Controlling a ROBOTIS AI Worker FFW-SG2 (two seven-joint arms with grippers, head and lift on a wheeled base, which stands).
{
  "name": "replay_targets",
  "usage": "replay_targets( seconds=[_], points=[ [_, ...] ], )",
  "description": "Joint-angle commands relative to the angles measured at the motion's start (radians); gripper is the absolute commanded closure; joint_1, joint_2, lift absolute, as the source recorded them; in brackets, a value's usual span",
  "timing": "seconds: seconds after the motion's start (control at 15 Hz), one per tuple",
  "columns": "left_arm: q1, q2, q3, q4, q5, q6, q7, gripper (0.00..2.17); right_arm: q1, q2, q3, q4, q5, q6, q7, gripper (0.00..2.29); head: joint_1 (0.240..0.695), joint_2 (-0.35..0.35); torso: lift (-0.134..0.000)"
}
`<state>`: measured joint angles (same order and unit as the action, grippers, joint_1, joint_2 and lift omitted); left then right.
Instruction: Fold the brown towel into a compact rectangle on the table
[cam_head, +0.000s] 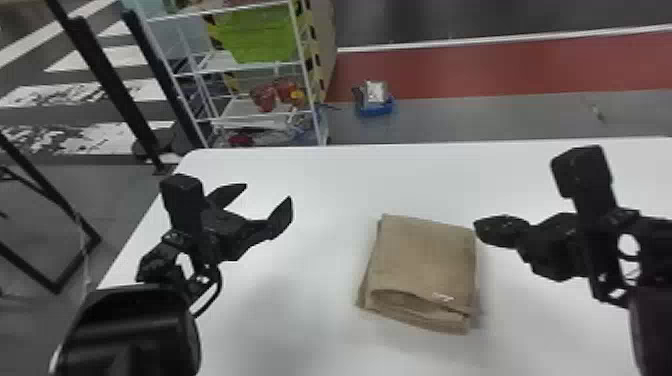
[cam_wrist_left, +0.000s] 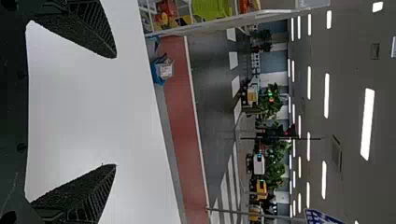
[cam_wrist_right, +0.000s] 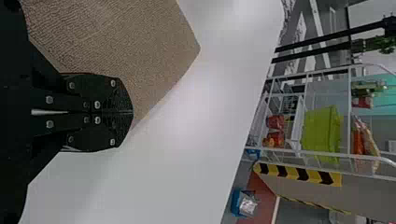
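Note:
The brown towel (cam_head: 425, 260) lies folded in a layered, roughly rectangular stack on the white table, its near edge showing a loose fold. My left gripper (cam_head: 270, 196) is open over the table, well to the left of the towel. In the left wrist view the left gripper (cam_wrist_left: 114, 111) has its fingers wide apart with nothing between them. At the towel's right edge is my right gripper (cam_head: 477, 231), shut. The right wrist view has the right gripper (cam_wrist_right: 132, 112) with its fingers together, beside the towel (cam_wrist_right: 154, 51); nothing shows gripped in it.
The white table (cam_head: 310, 180) extends around the towel. Beyond its far left edge stands a white wire rack (cam_head: 250, 117) with a green bin (cam_head: 257, 35). A blue container (cam_head: 375, 107) sits on the floor behind the table, and dark metal posts stand at the left.

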<state>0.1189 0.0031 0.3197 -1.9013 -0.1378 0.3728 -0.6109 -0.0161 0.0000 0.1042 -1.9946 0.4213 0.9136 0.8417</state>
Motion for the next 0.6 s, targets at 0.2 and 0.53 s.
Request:
replay_targets(
  seconds=[0.2,0.53],
  points=[
    [0.128,-0.006,0.079,-0.074,0.218,-0.021,0.008,0.04,0.202,0.001,-0.075,-0.193,-0.167,-0.126,-0.202,0.11,0.695,0.203,-0.134],
    [0.262,-0.006,0.082,-0.079,0.302,-0.220,0.109,0.04,0.347,0.001,-0.120,-0.194,-0.190,-0.387,-0.375,0.11,0.695,0.204,-0.134]
  ],
)
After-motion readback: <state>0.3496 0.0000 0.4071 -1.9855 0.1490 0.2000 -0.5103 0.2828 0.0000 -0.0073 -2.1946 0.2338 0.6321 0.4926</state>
